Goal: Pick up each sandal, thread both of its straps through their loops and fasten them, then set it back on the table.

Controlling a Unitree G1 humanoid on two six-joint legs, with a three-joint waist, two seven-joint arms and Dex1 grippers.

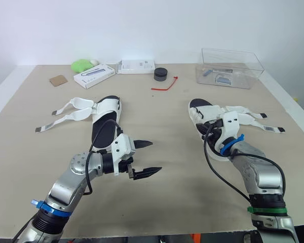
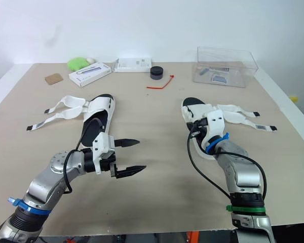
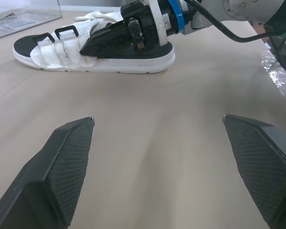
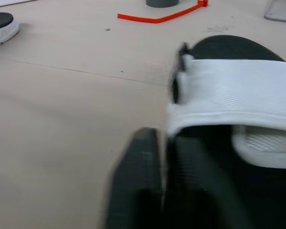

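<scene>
Left eye view, nearest first: left gripper (image 1: 156,156) spread wide open over the bare table (image 1: 182,197), just beside the heel of the left sandal (image 1: 107,109), both straps of that sandal unfastened and splayed toward the robot's left. To the right, right gripper (image 1: 209,132) closed on the side edge of the right sandal (image 1: 197,105), flat on the table, straps trailing loose to the right. Farther back: red tie (image 1: 164,85), black puck (image 1: 161,74), white boxes (image 1: 93,76), clear box (image 1: 230,68).
</scene>
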